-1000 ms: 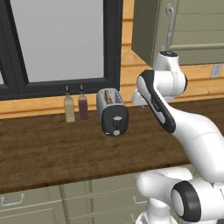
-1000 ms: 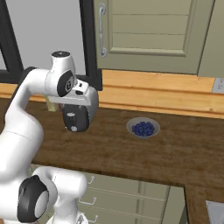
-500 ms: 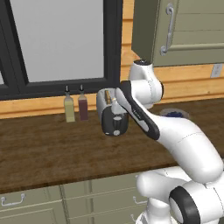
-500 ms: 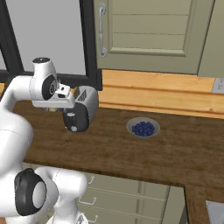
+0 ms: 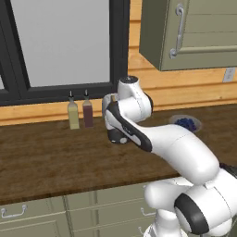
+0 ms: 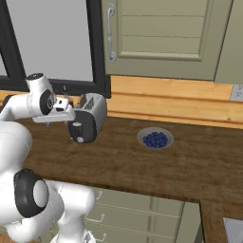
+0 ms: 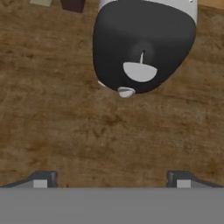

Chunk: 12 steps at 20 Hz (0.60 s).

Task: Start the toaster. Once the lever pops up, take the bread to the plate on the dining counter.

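On worktop — toaster [image 6: 89,121], silver body, black end face.

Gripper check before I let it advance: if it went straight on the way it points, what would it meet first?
Probably the worktop just short of the toaster; the open gripper looks down at bare wood, though depth is unclear.

Lighting: even, soft, moderately bright; no clear single source. Shadows: faint, under the toaster [image 7: 144,43] on the worktop [image 7: 65,122]. Glare: none. Sharpness: base views slightly soft; hand view mildly blurred. Edge distortion: none evident.
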Motion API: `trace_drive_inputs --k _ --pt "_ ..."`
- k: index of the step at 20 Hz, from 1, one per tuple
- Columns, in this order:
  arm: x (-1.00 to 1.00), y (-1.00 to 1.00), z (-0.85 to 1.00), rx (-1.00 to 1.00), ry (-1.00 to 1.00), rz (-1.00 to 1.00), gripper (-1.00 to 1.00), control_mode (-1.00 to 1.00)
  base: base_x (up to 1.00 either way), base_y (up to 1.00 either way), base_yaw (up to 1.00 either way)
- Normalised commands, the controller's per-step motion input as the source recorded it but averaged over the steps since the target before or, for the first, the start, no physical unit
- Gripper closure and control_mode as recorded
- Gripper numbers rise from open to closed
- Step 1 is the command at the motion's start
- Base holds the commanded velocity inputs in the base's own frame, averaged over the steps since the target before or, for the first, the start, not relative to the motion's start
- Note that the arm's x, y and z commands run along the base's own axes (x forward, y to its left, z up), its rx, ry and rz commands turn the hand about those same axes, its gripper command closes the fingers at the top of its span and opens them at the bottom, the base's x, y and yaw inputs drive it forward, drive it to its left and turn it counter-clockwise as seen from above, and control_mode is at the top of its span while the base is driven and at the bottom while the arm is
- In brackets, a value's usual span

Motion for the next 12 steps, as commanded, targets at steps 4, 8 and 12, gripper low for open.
trace_drive_inputs --k 4,8,12 --pt "0.36 0.08 -0.09 0.00 0.00 0.00 -1.00 -1.00 0.00 0.00 0.00" --pt "0.44 0.00 -0.09 0.00 0.00 0.00 -1.00 -1.00 0.00 0.00 0.00" --pt "0.32 0.00 -0.23 0.00 0.00 0.00 -1.00 -1.00 0.00 0.00 0.00"
